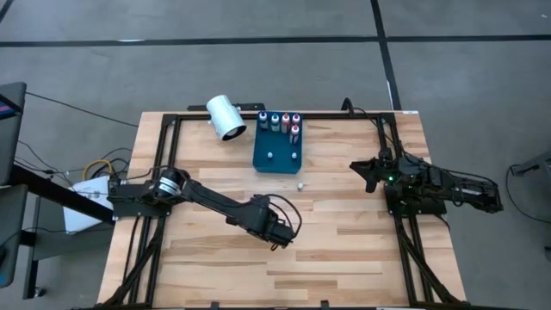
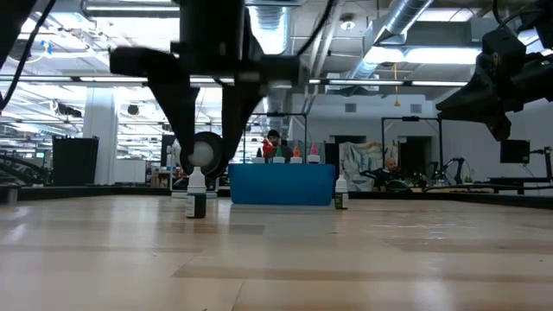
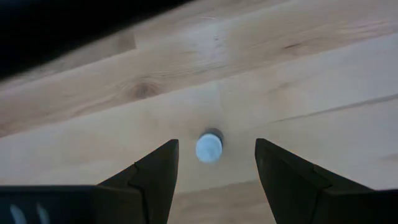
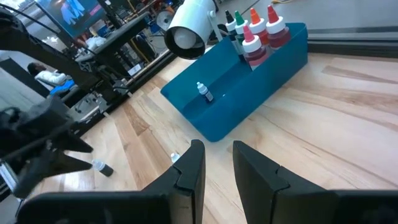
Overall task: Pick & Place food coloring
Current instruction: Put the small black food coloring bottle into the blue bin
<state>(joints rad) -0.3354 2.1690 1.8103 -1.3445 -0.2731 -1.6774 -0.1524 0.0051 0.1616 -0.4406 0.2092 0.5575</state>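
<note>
A tiny food coloring bottle (image 3: 209, 148) with a white cap and dark body stands upright on the wooden table (image 1: 344, 258), also seen in the low view (image 2: 196, 197). My left gripper (image 3: 216, 155) hangs open just above it, pointing down, one finger on each side, touching nothing; the high view shows this gripper (image 1: 280, 241) near the table's middle. A second tiny bottle (image 1: 299, 184) stands near the blue tray (image 1: 277, 155). Several bottles with coloured tops (image 4: 252, 31) stand at the tray's far end. My right gripper (image 4: 217, 168) waits at the right, a narrow gap between its fingers and nothing in it.
A large white cylinder (image 1: 225, 118) lies on its side at the far edge, left of the tray. Two small white-capped bottles stand inside the tray. A black frame runs along the table's far, left and right edges. Bare wood lies toward the near edge.
</note>
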